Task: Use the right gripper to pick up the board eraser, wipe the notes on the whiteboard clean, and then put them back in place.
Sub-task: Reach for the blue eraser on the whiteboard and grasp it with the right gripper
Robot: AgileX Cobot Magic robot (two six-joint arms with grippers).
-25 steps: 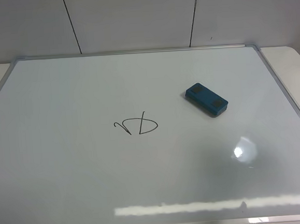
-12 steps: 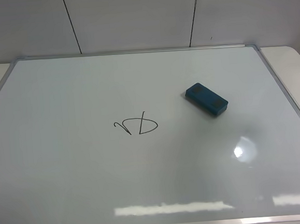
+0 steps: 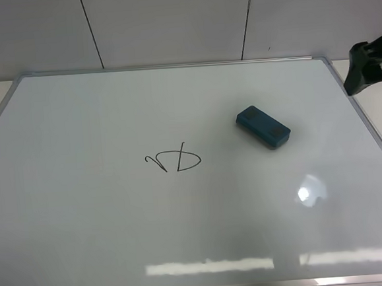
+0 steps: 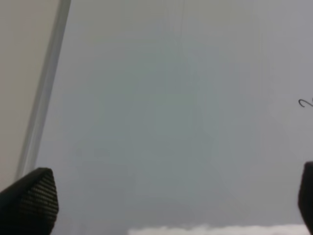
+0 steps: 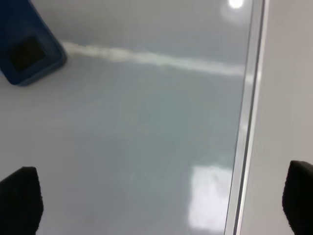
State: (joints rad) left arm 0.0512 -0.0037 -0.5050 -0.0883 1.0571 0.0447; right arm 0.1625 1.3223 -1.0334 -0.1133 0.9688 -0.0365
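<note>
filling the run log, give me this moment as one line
step: pre-grasp | right gripper: open, over whiteboard right edge | board eraser: untouched on whiteboard | notes: unwiped

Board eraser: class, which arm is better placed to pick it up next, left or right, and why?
Right. The right claw is open with the board eraser in its wrist view; the left claw sees only whiteboard and a bit of the notes.

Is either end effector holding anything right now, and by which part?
Nothing is held. The left end effector and right end effector are open and empty; the board eraser lies on the whiteboard.
</note>
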